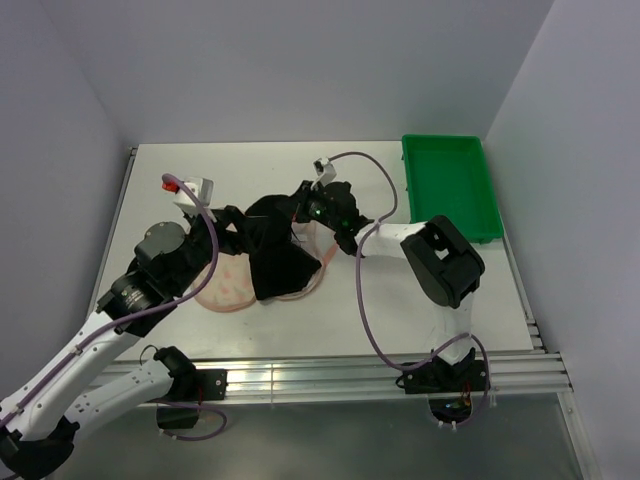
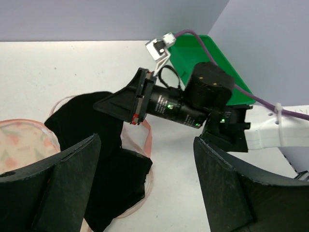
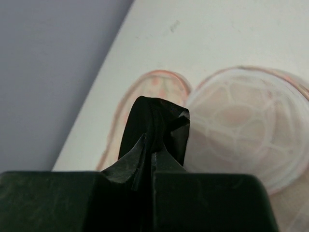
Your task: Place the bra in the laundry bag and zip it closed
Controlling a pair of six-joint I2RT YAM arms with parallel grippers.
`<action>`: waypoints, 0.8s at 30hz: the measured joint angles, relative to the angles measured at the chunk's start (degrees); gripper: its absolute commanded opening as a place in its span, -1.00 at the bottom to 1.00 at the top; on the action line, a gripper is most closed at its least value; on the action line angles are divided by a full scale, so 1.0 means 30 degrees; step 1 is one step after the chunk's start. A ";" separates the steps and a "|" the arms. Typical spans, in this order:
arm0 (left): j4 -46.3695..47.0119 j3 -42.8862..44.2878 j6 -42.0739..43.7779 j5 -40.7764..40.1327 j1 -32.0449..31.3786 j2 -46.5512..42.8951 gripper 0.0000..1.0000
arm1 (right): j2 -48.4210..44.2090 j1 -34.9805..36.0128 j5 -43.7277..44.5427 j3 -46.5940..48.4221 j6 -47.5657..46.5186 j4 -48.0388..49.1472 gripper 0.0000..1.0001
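Note:
The black bra point(image 1: 275, 255) lies draped over the peach-pink mesh laundry bag point(image 1: 228, 288) at the table's middle left. My right gripper point(image 1: 292, 212) is shut on the bra's upper edge; the right wrist view shows a fold of the black fabric point(image 3: 154, 128) pinched between the closed jaws point(image 3: 153, 151), above the bag's pale mesh lobes point(image 3: 241, 121). My left gripper point(image 1: 238, 232) is open and empty beside the bra's left side. In the left wrist view its spread gripper point(image 2: 145, 193) hangs over the bra point(image 2: 96, 140), with a bag lobe point(image 2: 24, 142) at the left.
A green plastic tray point(image 1: 450, 185) stands at the back right, and also shows in the left wrist view point(image 2: 207, 58). The right arm's body point(image 2: 183, 104) crosses close in front of my left gripper. Walls close the table on three sides.

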 measured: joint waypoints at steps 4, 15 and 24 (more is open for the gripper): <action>0.0138 -0.0583 -0.0685 0.0015 0.0066 0.0117 0.51 | 0.0903 -0.0095 0.0466 0.0255 -0.0313 -0.1399 -1.00; 0.0342 -0.2637 -0.2601 -0.0109 0.0080 0.0627 0.27 | 0.2222 -0.0415 0.1537 0.2572 -0.1268 -0.4510 -0.92; 0.1180 -0.3140 -0.3453 -0.0364 0.0087 0.1639 0.16 | 0.3162 -0.0838 0.2412 0.4379 -0.1807 -0.6033 -0.90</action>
